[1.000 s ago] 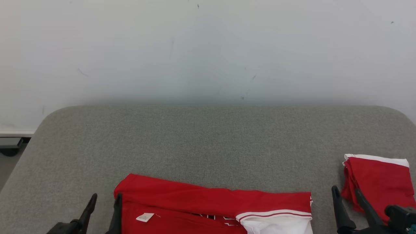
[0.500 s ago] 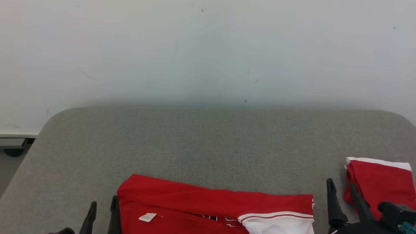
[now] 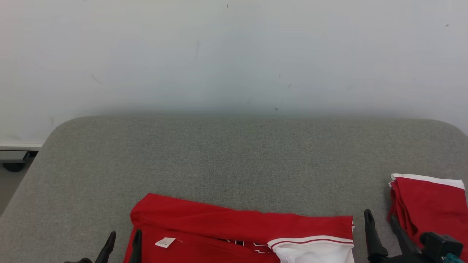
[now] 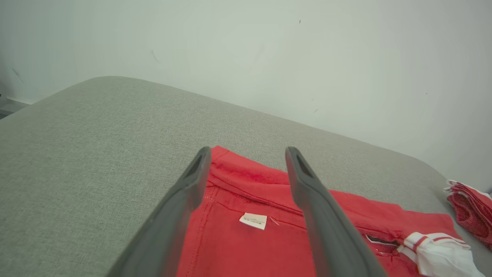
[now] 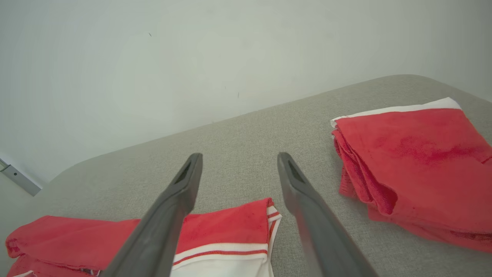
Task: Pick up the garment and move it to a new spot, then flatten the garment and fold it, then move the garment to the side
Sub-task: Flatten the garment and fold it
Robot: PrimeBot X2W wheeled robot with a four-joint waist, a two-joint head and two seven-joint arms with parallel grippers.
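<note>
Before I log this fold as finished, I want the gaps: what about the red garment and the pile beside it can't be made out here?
Red garment: near part cut off by the head view's bottom edge; its lettering is mostly hidden under the folded-over layer.
White label: text too small to read in the left wrist view.
Red pile: cut by the right wrist view's right edge; piece count unclear.

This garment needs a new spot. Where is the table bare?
Bare: the broad grey table between the wall and the garment, and its left end beyond the left gripper. Crowded: the right end, where the right gripper stands beside the folded red stack.
</note>
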